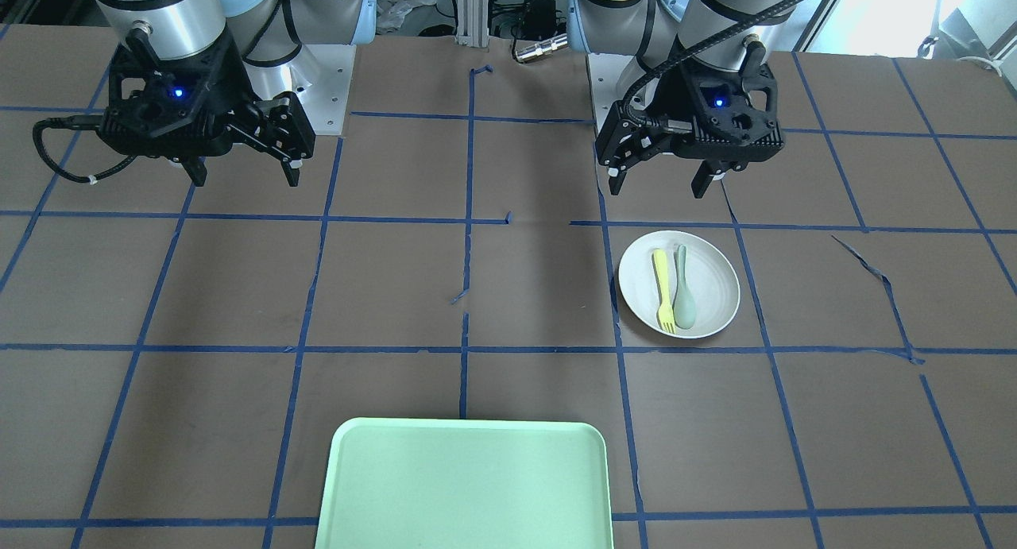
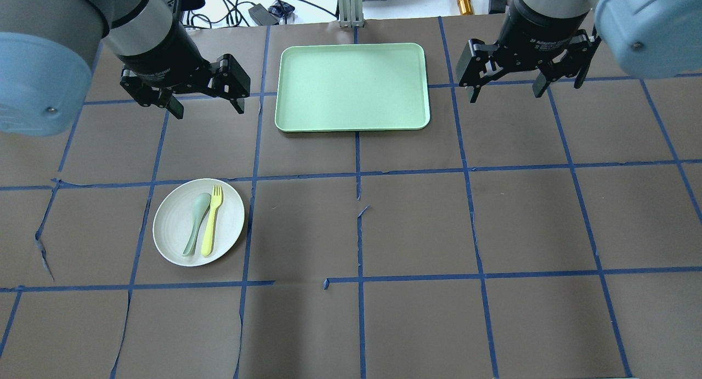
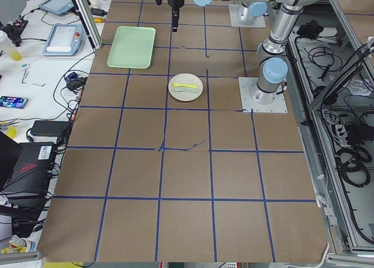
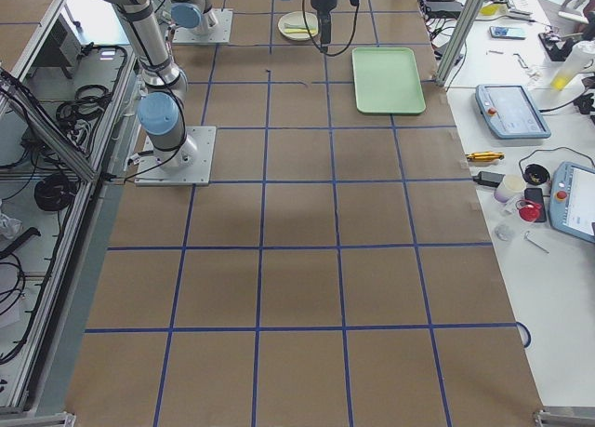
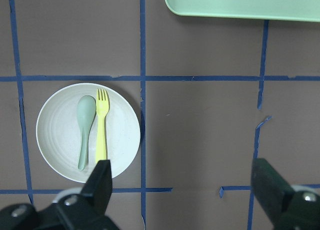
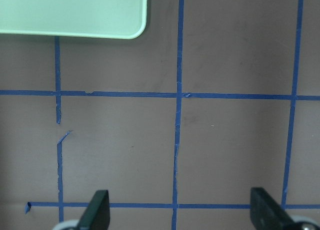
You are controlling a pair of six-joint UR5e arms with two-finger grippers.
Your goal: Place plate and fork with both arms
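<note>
The round white plate (image 2: 175, 242) lies on the table on my left side; it also shows in the front view (image 1: 715, 287) and the left wrist view (image 5: 57, 135). The yellow fork (image 2: 211, 221) (image 1: 662, 289) (image 5: 101, 125) lies on it beside a grey-green spoon (image 2: 196, 224) (image 5: 84, 130). My left gripper (image 2: 205, 106) (image 1: 658, 182) (image 5: 182, 190) hangs open and empty high above the table, near the plate. My right gripper (image 2: 507, 91) (image 1: 242, 174) (image 6: 179, 210) is open and empty above bare table.
A light-green rectangular tray (image 2: 352, 86) (image 1: 465, 485) lies at the table's far middle, between the two grippers; its corners show in the wrist views (image 5: 240, 4) (image 6: 70, 14). Blue tape lines grid the brown table. Cables and devices lie beyond the far edge.
</note>
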